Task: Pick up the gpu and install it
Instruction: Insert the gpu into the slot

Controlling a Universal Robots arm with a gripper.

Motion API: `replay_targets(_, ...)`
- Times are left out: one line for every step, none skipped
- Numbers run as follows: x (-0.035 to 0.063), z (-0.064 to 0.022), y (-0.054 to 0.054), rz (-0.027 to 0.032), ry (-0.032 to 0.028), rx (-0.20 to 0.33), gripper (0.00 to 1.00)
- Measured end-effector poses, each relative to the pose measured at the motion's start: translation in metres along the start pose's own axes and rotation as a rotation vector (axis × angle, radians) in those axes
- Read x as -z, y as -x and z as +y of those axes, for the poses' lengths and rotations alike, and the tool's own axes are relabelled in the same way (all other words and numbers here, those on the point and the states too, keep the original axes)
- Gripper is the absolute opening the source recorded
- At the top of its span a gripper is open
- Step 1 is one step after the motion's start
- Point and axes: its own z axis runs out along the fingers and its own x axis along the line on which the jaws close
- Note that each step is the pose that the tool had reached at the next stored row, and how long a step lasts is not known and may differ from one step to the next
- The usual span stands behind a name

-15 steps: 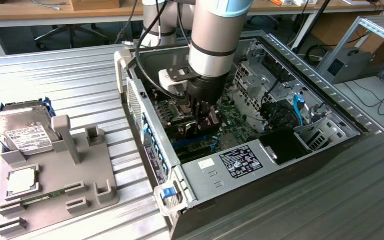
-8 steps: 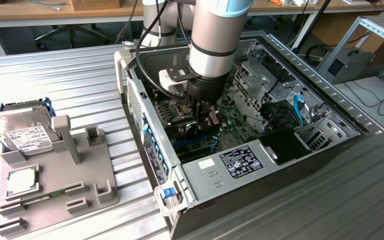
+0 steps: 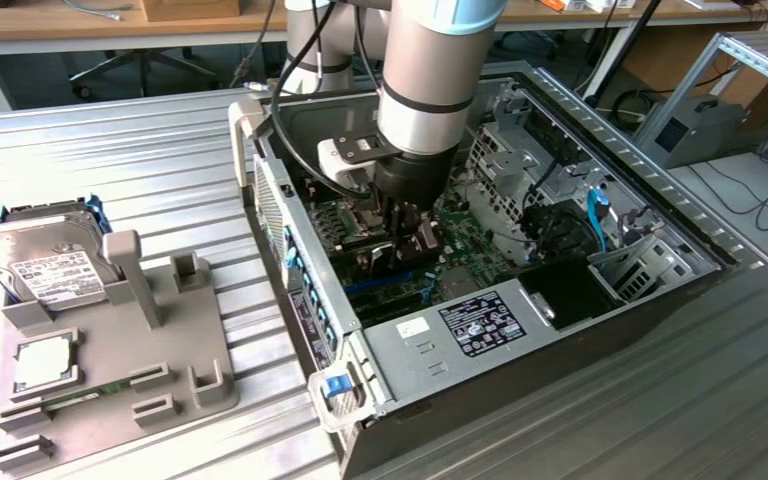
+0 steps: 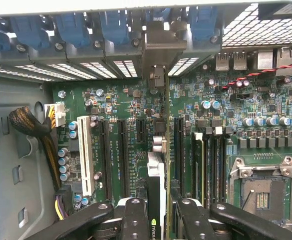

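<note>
The arm reaches down into an open computer case that lies on its side on the ridged metal counter. Inside the case, the gripper is clamped on the gpu, with one black finger against each flat side of the card. In the wrist view the gpu shows edge-on, standing upright over the green motherboard. It runs in line with the long black card slots that lie on either side of it. Its metal bracket reaches the slotted rear wall of the case, among the blue clips. Whether the card's lower edge is seated in a slot cannot be made out. A white slot and a braided bundle of cables lie to one side of the card, and the open processor socket to the other. On the counter at the exterior view's left, well apart from the case, sits a grey holder. It carries a silver hard drive, a processor chip and a green memory stick.
</note>
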Motion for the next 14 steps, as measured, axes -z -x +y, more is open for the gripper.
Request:
replay_targets(0.0,0.0,0.0,0.0,0.0,0.0,0.27)
replay_targets(0.0,0.0,0.0,0.0,0.0,0.0,0.27)
replay_targets(0.0,0.0,0.0,0.0,0.0,0.0,0.27)
replay_targets(0.0,0.0,0.0,0.0,0.0,0.0,0.27)
replay_targets(0.0,0.0,0.0,0.0,0.0,0.0,0.27)
replay_targets(0.0,0.0,0.0,0.0,0.0,0.0,0.27)
replay_targets(0.0,0.0,0.0,0.0,0.0,0.0,0.27)
replay_targets(0.0,0.0,0.0,0.0,0.0,0.0,0.27)
replay_targets(0.0,0.0,0.0,0.0,0.0,0.0,0.27)
replay_targets(0.0,0.0,0.0,-0.0004,0.0001,0.0,0.27)
replay_targets(0.0001,0.0001,-0.0001,-0.0016,0.0002,0.0,0.27)
replay_targets(0.0001,0.0001,0.0,-0.0044,0.0002,0.0,0.27)
replay_targets(-0.0002,0.0,0.0,-0.0057,0.0001,0.0,0.27)
replay_targets(-0.0004,0.0,0.0,-0.0063,0.0003,0.0,0.27)
